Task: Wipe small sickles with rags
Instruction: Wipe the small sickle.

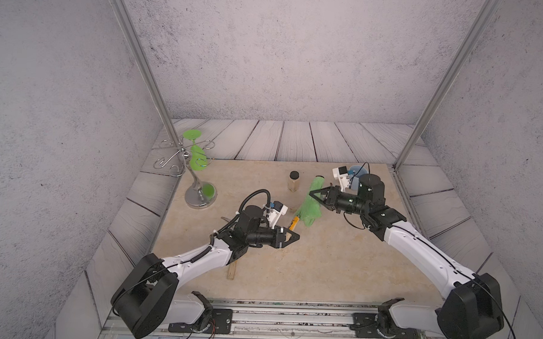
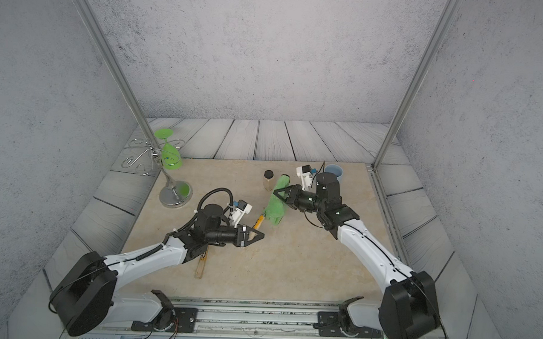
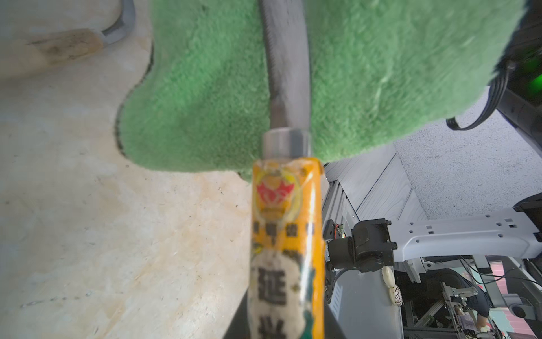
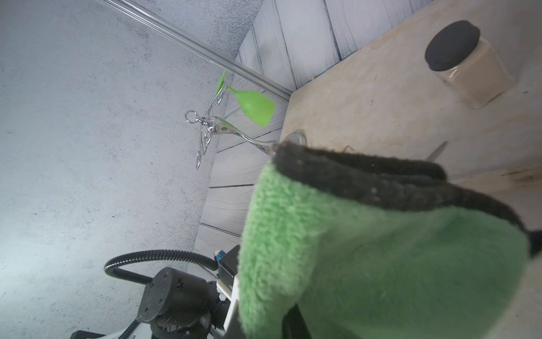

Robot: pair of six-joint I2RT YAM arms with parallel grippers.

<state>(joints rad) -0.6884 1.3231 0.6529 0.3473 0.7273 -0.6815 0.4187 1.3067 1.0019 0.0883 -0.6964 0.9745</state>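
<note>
Beige tabletop [image 1: 322, 265] inside grey walls — left gripper [image 1: 293, 236] clamps the labelled sickle [image 1: 294, 222] by its handle end, right gripper [image 1: 315, 194] pinches the rag [image 1: 309, 210], which covers that blade from above; another sickle [image 1: 232, 270] lies flat under the left arm

The left arm [image 1: 195, 262] and right arm [image 1: 416, 243] have white shells and black joints. The left end effector [image 1: 294, 236] and right end effector [image 1: 313, 194] are black triangles. Behind each sits a white camera block [image 1: 276, 211]; behind the left, a ribbed black hose [image 1: 257, 191]; behind the right, green specks [image 1: 350, 200], perhaps lights.
</note>
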